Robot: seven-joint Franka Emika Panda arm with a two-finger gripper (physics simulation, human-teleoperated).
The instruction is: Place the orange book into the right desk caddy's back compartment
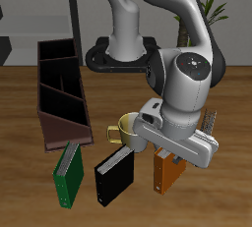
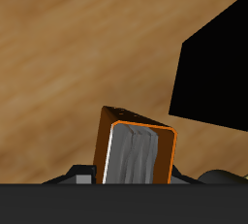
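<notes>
Nearest the table's front edge, three books are lying in a row on the wooden table (image 1: pixel 20 113): the green book (image 1: pixel 67 180), the black book (image 1: pixel 113 178) beside it, and the orange book (image 1: pixel 168 173) at the far end of the row from the green one. All three are sitting apart from one another. Directly above the orange book, the gripper (image 1: pixel 169 155) is hanging low, its body covering the book's upper end in the exterior view. From the wrist view, the orange book (image 2: pixel 136 148) is showing its pale page edges framed by the orange cover, right at the gripper, with the black book (image 2: pixel 215 73) filling a dark area close by. Whether the jaws are pressing the orange book or merely straddling it, I cannot tell; the fingers are not showing clearly in either view. Just behind the gripper, a yellowish mug (image 1: pixel 125 127) is peeking out, partly hidden by the arm. Farther back, well apart from the orange book, the desk caddy (image 1: pixel 59 91) on the left is stretching toward the rear, its partitions dividing it into sections.
</notes>
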